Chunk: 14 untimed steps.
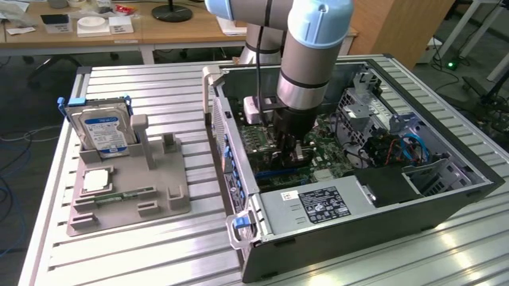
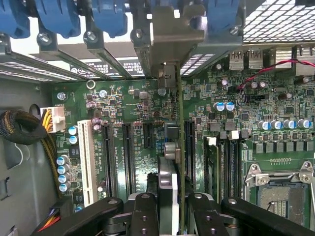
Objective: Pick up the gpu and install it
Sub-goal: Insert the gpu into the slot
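Inside the open computer case point(image 1: 445, 196), my gripper point(image 1: 288, 154) hangs low over the green motherboard point(image 1: 334, 158). In the wrist view the gripper point(image 2: 174, 212) is shut on the gpu point(image 2: 180, 147), a thin card seen edge-on and held upright between the black fingers point(image 2: 145, 211). The card runs along a long black expansion slot point(image 2: 189, 147) on the motherboard point(image 2: 142, 108). Its silvery bracket point(image 2: 172, 39) stands at the case's rear wall among the slot covers. I cannot tell whether the card's lower edge touches the slot.
Blue retainer clips point(image 2: 54, 17) line the rear slots. A white slot point(image 2: 87, 157), a memory stick point(image 2: 211, 162) and the CPU socket point(image 2: 280, 191) flank the card. Outside the case, a grey holder point(image 1: 127, 202) carries a hard drive point(image 1: 99, 128). The power supply point(image 1: 314, 205) fills the case's near corner.
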Each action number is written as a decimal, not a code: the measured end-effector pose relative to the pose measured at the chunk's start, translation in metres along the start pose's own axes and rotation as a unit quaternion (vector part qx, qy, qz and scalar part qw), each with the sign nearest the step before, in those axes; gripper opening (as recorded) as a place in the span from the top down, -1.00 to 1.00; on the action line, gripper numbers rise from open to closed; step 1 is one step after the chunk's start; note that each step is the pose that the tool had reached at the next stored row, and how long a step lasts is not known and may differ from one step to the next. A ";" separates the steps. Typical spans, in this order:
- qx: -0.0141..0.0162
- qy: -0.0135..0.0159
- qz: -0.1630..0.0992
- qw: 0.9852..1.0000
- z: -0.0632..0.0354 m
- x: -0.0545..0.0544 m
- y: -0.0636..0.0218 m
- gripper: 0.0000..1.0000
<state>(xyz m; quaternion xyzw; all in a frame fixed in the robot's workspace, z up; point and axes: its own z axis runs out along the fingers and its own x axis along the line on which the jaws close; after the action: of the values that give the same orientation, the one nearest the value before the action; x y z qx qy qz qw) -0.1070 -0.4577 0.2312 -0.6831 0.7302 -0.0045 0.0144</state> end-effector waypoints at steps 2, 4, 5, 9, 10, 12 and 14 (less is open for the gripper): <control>0.000 0.000 0.000 1.000 0.0005 0.000 0.0000 0.44; 0.000 0.000 0.000 1.000 0.0009 0.000 -0.0001 0.44; 0.000 0.000 0.000 1.000 0.0010 0.000 -0.0001 0.44; 0.000 0.000 0.000 1.000 0.0022 0.000 -0.0001 0.44; 0.000 0.000 0.000 1.000 0.0024 0.000 0.0000 0.44; 0.000 0.000 0.000 1.000 0.0028 0.000 0.0000 0.44; 0.000 0.000 0.000 1.000 0.0030 0.000 0.0000 0.44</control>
<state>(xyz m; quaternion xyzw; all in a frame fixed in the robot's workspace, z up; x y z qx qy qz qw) -0.1069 -0.4576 0.2282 -0.6831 0.7302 -0.0045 0.0143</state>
